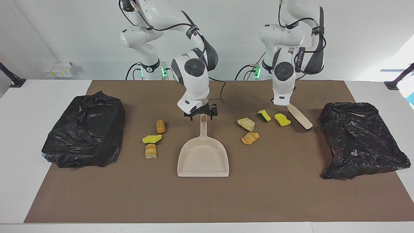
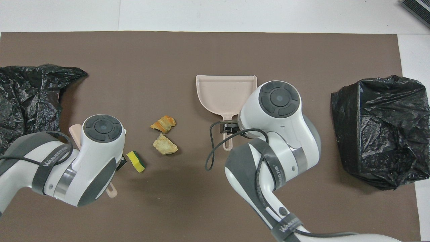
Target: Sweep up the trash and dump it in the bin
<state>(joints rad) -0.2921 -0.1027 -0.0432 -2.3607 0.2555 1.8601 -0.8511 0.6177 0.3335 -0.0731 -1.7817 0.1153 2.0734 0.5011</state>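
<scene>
Where the trash lies, I see two loose clusters on the brown mat (image 1: pixel 207 200) that covers the white counter (image 1: pixel 35 106), one on either side of the beige plastic dustpan (image 1: pixel 203 158). Toward the left arm's end sit a tan bread chunk (image 1: pixel 246 124), an orange croissant-like piece (image 1: pixel 250 138), a green-backed yellow sponge bit (image 1: pixel 264 115) and a plain yellow sponge chunk (image 1: pixel 282 119). Toward the right arm's end lie a small tan roll (image 1: pixel 160 126), a yellow sponge wedge with a green edge (image 1: pixel 151 138) and a striped pastry piece (image 1: pixel 150 151), the three close together in a line.

I see nothing inside the dustpan's tray; its handle points toward the robots. My right tool (image 1: pixel 201 116) is still well above the top of that handle, fingers spread, not clamped.

My left tool (image 1: pixel 282 103) is clenched on the beige wooden-handled brush (image 1: pixel 300 116), which slants down so its bristle end rests on the mat just beside the plain yellow chunk.

Two bins wrapped in crumpled black plastic bags stand at the mat's ends, one at the right arm's end (image 1: pixel 85 131), the other at the left arm's end (image 1: pixel 359 139). I cannot tell what either one holds.
</scene>
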